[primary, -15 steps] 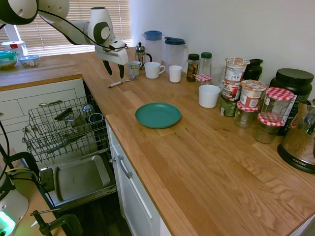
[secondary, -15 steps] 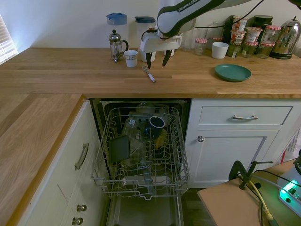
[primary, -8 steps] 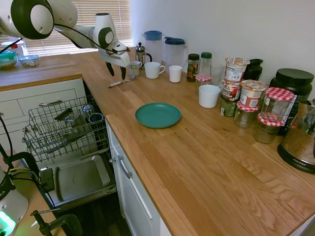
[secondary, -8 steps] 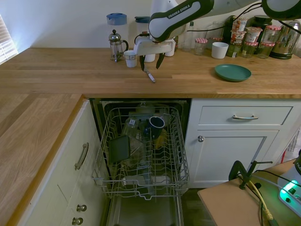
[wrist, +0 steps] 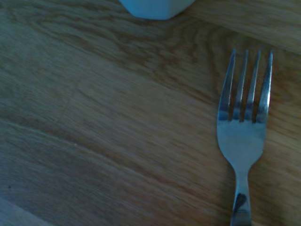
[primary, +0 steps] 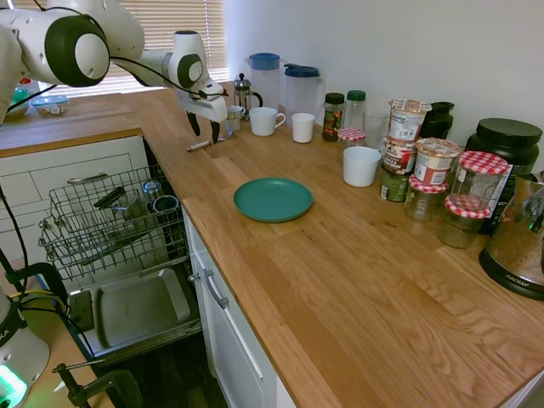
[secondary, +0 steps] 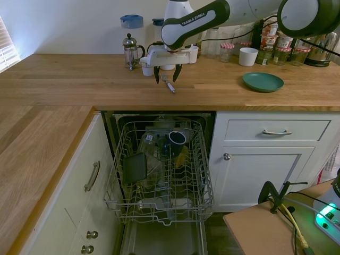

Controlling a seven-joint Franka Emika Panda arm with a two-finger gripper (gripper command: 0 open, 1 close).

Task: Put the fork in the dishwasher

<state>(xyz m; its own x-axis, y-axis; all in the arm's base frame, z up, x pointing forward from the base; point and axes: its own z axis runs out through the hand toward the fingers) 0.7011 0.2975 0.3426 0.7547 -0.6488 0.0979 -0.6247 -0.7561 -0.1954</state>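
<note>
While the fork [secondary: 169, 85] lies on the wooden countertop [secondary: 79, 79], the gripper [secondary: 164, 78] hovers spread, grasping nothing, dishwasher [secondary: 162, 170] open below.

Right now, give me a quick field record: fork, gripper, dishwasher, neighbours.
fork: lies flat on the wooden counter, not held, tines clear in wrist view
gripper: above the fork's tine end, jaws open, pointing down
dishwasher: door down, wire rack pulled out, partly loaded
nearest neighbour: small white cup beside the gripper
also on counter: French press, teal plate
task state: fork not yet grasped
</note>
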